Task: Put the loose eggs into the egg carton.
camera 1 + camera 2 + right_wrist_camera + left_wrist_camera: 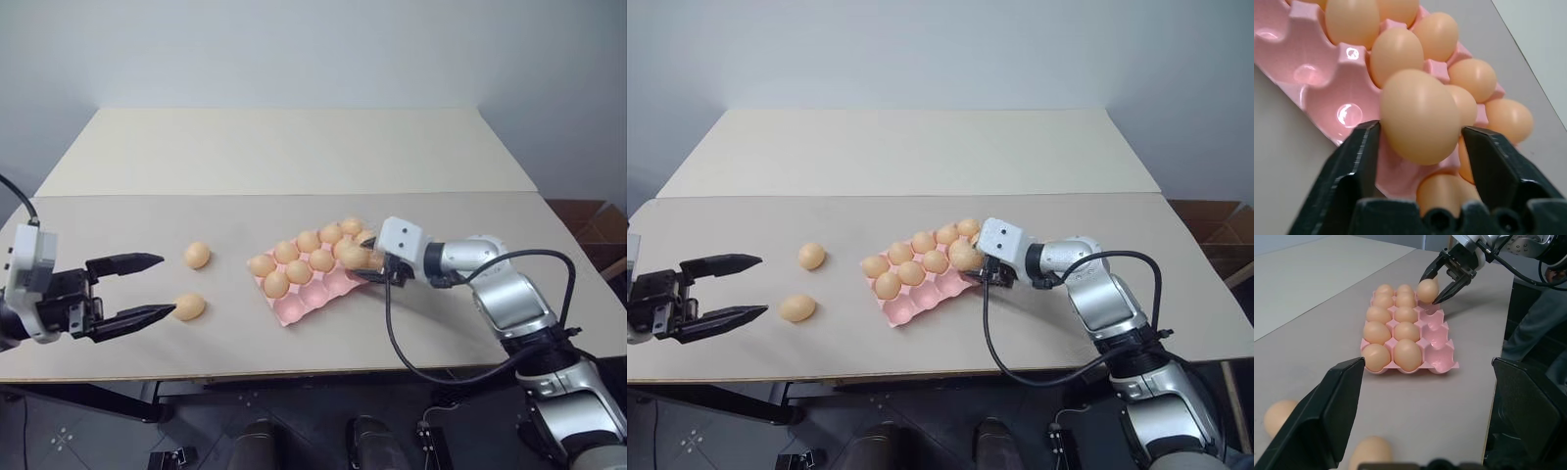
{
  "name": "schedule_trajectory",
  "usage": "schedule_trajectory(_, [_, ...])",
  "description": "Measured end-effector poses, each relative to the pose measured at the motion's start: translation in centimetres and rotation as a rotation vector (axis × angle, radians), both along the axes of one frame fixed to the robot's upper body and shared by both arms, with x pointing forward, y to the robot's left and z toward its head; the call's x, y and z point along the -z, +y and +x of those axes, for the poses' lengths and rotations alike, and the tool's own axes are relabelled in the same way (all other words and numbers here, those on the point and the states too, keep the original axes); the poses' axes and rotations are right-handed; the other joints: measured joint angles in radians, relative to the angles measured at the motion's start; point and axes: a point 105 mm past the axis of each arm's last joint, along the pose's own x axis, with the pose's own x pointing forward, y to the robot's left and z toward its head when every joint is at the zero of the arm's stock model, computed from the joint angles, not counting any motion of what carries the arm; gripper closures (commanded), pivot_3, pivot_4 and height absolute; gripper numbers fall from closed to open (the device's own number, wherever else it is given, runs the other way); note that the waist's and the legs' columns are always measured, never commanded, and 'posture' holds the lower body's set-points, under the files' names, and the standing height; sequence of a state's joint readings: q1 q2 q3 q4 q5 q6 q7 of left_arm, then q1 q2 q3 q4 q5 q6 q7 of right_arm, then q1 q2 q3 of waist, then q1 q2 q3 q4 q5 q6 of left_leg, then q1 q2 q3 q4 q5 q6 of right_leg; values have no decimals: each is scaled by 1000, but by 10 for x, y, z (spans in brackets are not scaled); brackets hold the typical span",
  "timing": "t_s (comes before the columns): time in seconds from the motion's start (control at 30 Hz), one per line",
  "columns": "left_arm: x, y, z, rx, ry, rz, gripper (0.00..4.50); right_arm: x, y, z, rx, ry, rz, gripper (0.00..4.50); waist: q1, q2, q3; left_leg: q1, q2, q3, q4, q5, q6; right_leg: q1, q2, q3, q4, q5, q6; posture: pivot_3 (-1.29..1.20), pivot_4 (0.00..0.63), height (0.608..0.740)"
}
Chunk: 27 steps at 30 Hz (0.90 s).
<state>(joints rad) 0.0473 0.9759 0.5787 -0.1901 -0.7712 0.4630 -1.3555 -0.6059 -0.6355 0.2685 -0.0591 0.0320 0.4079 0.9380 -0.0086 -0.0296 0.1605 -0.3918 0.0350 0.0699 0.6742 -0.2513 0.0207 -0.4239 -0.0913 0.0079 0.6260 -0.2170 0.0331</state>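
Note:
The pink egg carton (306, 304) lies mid-table. Two of its rows are full of tan eggs, and the row nearest the table's front edge (1437, 340) holds only one, at its right end. My right gripper (367, 259) is shut on one egg (1420, 115) and holds it just above the second cup from the right end of that row. Two loose eggs (197, 255) (189, 306) rest on the table left of the carton. My left gripper (168, 285) hangs open beside them, its lower fingertip close to the nearer egg, with nothing between its fingers.
The table (294, 147) stretches far behind the carton, with a seam running across it. A black cable (392, 333) loops from my right wrist down over the front edge. A cardboard box (598, 225) stands off the table's right side.

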Motion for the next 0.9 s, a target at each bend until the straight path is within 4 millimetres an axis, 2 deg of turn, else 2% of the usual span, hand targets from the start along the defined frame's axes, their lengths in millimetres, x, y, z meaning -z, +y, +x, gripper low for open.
schedule_trajectory(0.03, [0,0,0,0,-2,1,0,-1,-1,0,7,4,-2,21,-1,0,0,0,0,0,0,0,0,0,0,0,0,0,0,0,150,740])
schedule_trajectory(0.13, [-2,0,0,-1,-8,3,0,-14,-9,-6,18,-10,11,21,-1,0,0,0,1,0,0,0,0,0,1,0,1,0,0,0,150,740])
schedule_trajectory(0.27, [-2,0,0,-3,-9,4,0,-35,-37,-27,64,-36,41,21,5,0,0,0,0,0,0,0,0,0,0,-1,-1,0,0,0,150,740])
schedule_trajectory(0.4, [0,0,-2,0,-3,8,0,-41,-64,-52,98,-13,63,21,5,0,0,1,1,0,0,0,0,1,0,0,-1,0,0,0,150,740])
schedule_trajectory(0.57, [4,6,-6,-24,15,10,0,-22,-111,-85,205,64,83,21,9,-1,0,2,1,0,0,0,0,2,1,0,-1,-1,0,0,150,740])
schedule_trajectory(0.67, [9,9,-10,-37,35,8,0,-9,-131,-92,278,92,101,21,3,-1,0,3,1,1,0,0,0,2,1,1,0,-1,1,0,150,740])
schedule_trajectory(0.9, [14,9,-11,-47,47,-3,0,-3,-139,-91,336,79,131,21,-4,-1,0,4,1,0,0,0,0,2,1,2,1,-6,4,0,150,740])
